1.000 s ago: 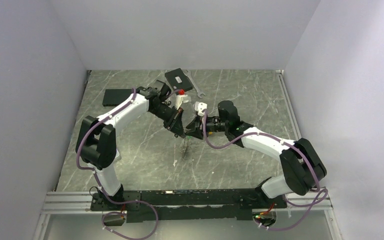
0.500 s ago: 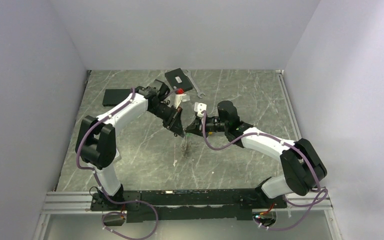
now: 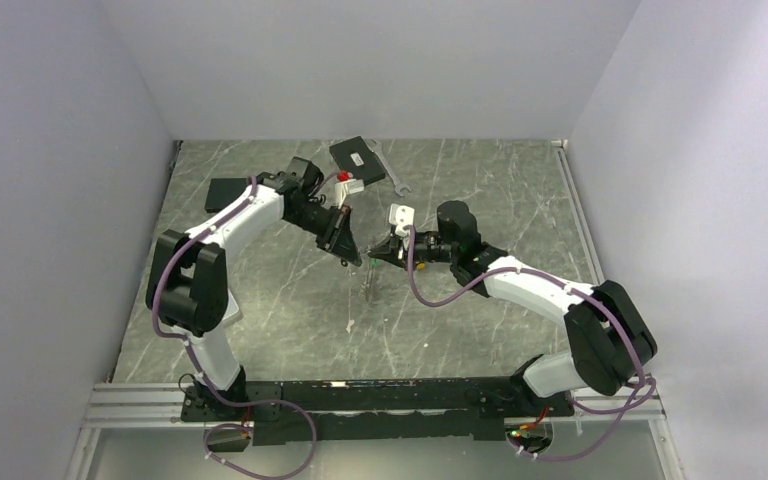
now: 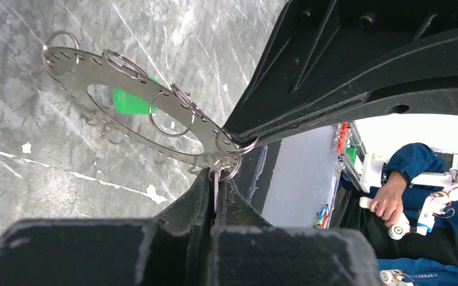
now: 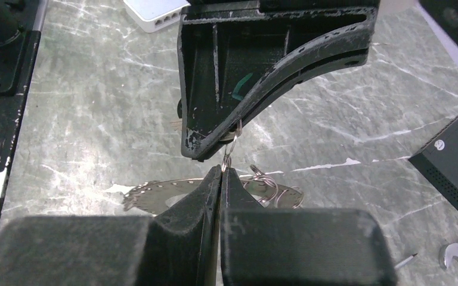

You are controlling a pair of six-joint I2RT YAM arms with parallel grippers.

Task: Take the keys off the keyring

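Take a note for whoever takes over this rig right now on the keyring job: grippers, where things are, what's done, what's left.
The left gripper is shut on one of the keys at the rim of the keyring.
The right gripper is shut on the keys right beside it, tips nearly meeting.
The keyring hangs between them above the table, with several keys attached.
Done: no loose key visible.
Left: work the keys off.

keyring: flat grey metal, dull brushed finish
keys: thin wire loops (brighter than the plate)
green thing: smooth glossy plastic
left gripper: black plastic, matt, grainy
right gripper: black plastic, matt, scuffed pale at edges
table: marble-look grey slab, smooth, soft sheen
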